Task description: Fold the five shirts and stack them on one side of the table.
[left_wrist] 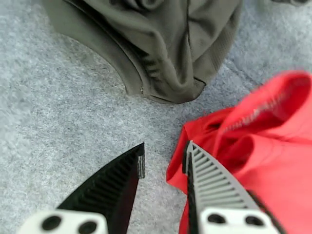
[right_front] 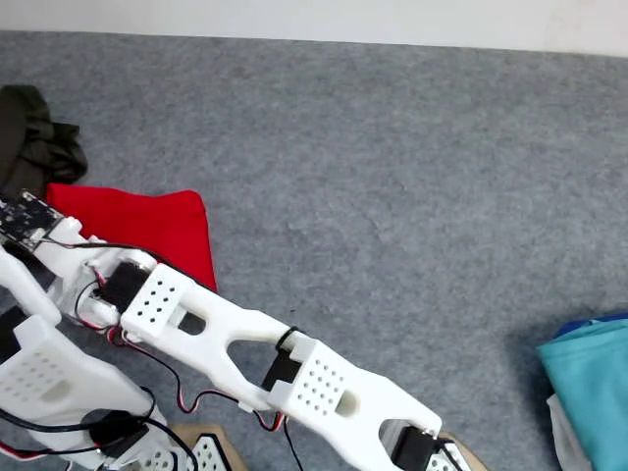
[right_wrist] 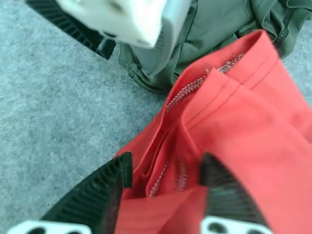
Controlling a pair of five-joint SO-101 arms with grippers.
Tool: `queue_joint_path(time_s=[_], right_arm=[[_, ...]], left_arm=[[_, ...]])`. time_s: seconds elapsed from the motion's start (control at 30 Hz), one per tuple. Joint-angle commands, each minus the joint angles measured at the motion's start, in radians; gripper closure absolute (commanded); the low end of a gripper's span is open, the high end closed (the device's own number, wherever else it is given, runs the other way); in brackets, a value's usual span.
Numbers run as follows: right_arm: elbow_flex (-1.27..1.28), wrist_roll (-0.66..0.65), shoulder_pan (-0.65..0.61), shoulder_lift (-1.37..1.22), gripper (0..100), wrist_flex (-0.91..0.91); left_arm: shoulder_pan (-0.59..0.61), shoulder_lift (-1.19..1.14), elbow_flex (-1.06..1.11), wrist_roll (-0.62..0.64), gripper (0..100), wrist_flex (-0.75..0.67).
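High view: red shirt (right_front: pixel 157 221) x1, arms (right_front: pixel 245 343) x2

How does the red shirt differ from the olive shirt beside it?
The red shirt is bright; the olive shirt is dark. The red shirt lies mostly flat with straight edges; the olive shirt is bunched in a heap. Both lie on the grey table.

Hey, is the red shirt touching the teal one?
No, the red shirt lies beside the olive shirt, and bare grey table separates it from the teal shirt at the opposite edge.
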State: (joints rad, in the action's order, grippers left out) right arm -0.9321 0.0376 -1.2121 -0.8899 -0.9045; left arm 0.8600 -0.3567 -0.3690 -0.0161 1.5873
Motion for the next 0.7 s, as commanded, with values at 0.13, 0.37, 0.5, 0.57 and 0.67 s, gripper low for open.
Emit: queue_joint_path(time_s=[0.13,0.37,0.5,0.57,0.67], right_arm=[[-0.298,-0.114,0.015,0.027,74.9,-0.199],[-0.63,-0.117,0.213,0.021,74.9,-0.518],[-0.769,-0.117,0.346,0.021,74.9,-0.716],[-0.819,-0.117,0.371,0.021,74.9,-0.814],[-0.831,-0.109,0.38,0.019,75.0,-0.866]], left_arm=[[0.007,0.044,-0.038,0.011,85,-0.017],[0.007,0.045,-0.151,0.012,85,0.015],[-0.062,0.044,-0.208,0.012,85,0.089],[-0.116,0.044,-0.208,0.011,85,0.121],[-0.186,0.044,-0.205,0.011,85,0.15]])
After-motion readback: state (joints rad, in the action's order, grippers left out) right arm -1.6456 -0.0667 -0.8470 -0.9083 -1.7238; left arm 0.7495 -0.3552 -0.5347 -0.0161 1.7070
